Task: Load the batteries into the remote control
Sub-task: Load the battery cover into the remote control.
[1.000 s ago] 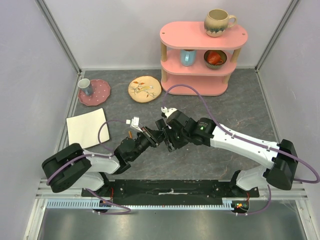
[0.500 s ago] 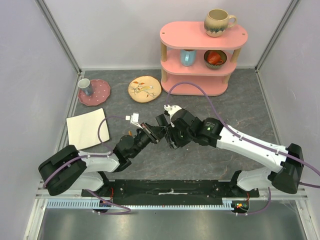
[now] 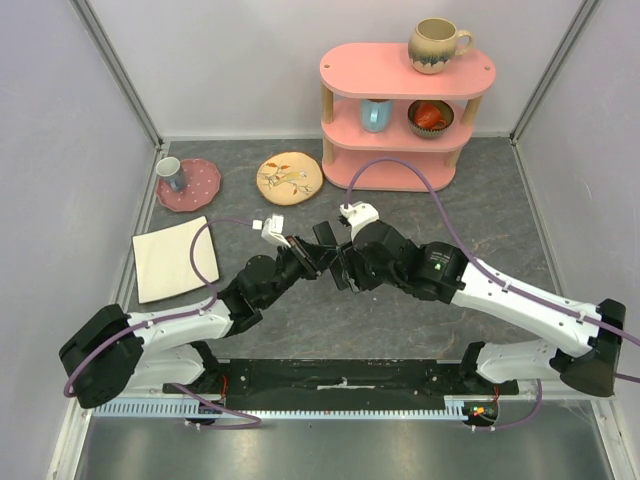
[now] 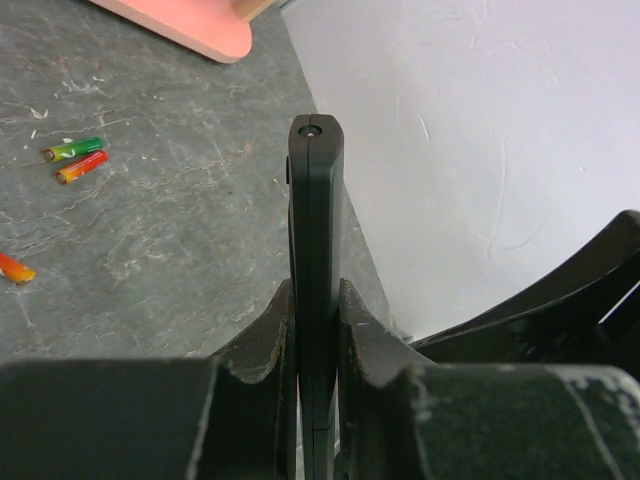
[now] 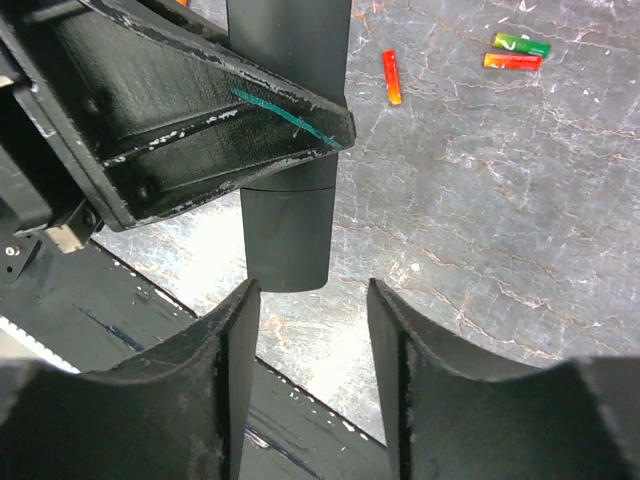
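**Lifting the clamped remote, with no cell loaded yet**

Rose, within the last second, with both hands, moving only slightly across the counter [image 3: 480,200]. Kept the same pairing throughout:
- Gripping the remote control [image 4: 316,250] edge-on between the left fingers [image 4: 262,345], closed tight on its lower part.
- Facing its free end with the right fingers [image 5: 228,380], spread wide and holding nothing.

Reads as repositioning rather than progress. Probably lining up to take the far end or to work the battery cover, though cannot say which.

**From the left wrist:**
- Shows the remote as a thin black edge, seemingly held clear of the counter.
- Shows three batteries [image 4: 82,166] lying on the stone further off: a green and a red side by side, an orange one apart at the frame edge.
- Gives no look at the gap between the right fingers.

**From the right wrist:**
- Shows the broad face of the remote, aimed at the gap between the open fingers yet stopping just short of it.
- Shows the same three cells beyond.

Cannot tell from either wrist whether the compartment is open.

**From above:**
- Shows only the crowding of the two wrists mid-counter, with the remote a dark bar between them and the cells hidden or too small to pick out.
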### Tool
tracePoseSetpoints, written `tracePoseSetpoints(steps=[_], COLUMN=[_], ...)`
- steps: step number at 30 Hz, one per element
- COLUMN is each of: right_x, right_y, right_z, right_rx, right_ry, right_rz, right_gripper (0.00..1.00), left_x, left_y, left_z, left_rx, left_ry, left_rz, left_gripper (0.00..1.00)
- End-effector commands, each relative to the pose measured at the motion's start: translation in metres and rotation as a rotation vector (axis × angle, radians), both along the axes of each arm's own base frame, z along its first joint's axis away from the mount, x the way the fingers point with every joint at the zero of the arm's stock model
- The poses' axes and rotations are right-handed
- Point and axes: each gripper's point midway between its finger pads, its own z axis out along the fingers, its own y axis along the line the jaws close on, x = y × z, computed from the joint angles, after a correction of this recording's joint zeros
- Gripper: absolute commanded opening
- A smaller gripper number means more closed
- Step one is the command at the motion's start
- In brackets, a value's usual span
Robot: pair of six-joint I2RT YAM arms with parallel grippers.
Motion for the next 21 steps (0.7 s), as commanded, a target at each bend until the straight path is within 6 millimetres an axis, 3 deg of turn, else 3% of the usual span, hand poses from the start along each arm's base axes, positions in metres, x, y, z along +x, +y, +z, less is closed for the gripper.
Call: tracePoseSetpoints(steps=[1, 5, 6, 7, 9, 11, 12, 13, 14, 16, 17, 20, 21], right_x=[0.004, 0.007, 0.008, 0.016, 0.022, 0.022, 0.022, 0.021, 0.023, 0.024, 0.024, 0.022, 0.02], right_y=[0.001, -0.01, -0.012, -0.02, -0.031, -0.032, -0.032, -0.034, -0.042, -0.051, -0.057, -0.065, -0.065], right_z=[0.025, 0.023, 0.023, 0.024, 0.021, 0.026, 0.028, 0.029, 0.028, 0.027, 0.023, 0.014, 0.011], right_rx=[0.067, 0.05, 0.056, 0.055, 0.083, 0.138, 0.152, 0.152, 0.136, 0.116, 0.096, 0.081, 0.081], right_ry=[-0.061, -0.087, -0.091, -0.119, -0.158, -0.191, -0.198, -0.205, -0.22, -0.232, -0.231, -0.224, -0.22], right_rz=[-0.001, -0.039, -0.061, -0.132, -0.204, -0.206, -0.199, -0.198, -0.222, -0.252, -0.271, -0.29, -0.289], right_gripper=[0.56, 0.64, 0.73, 0.75, 0.76, 0.76, 0.76, 0.76, 0.76, 0.76, 0.76, 0.75, 0.75], left_x=[0.008, 0.01, 0.013, 0.012, 0.014, 0.012, 0.017, 0.017, 0.014, 0.022, 0.017, 0.029, 0.033], left_y=[0.004, 0.007, 0.009, 0.012, 0.015, 0.021, 0.021, 0.025, 0.035, 0.043, 0.055, 0.071, 0.076], left_z=[0.01, -0.007, -0.006, -0.018, -0.018, -0.039, -0.028, -0.033, -0.05, -0.047, -0.061, -0.059, -0.075], left_rx=[0.016, 0.092, 0.105, 0.148, 0.167, 0.266, 0.273, 0.315, 0.406, 0.514, 0.641, 0.825, 0.902], left_ry=[-0.047, 0.017, 0.028, 0.064, 0.09, 0.158, 0.162, 0.191, 0.249, 0.277, 0.305, 0.324, 0.358], left_rz=[0.039, 0.06, 0.076, 0.083, 0.105, 0.114, 0.137, 0.152, 0.171, 0.216, 0.214, 0.275, 0.281], left_gripper=[0.02, 0.02, 0.02, 0.02, 0.02, 0.02, 0.02, 0.02, 0.02, 0.02, 0.02, 0.02, 0.02])
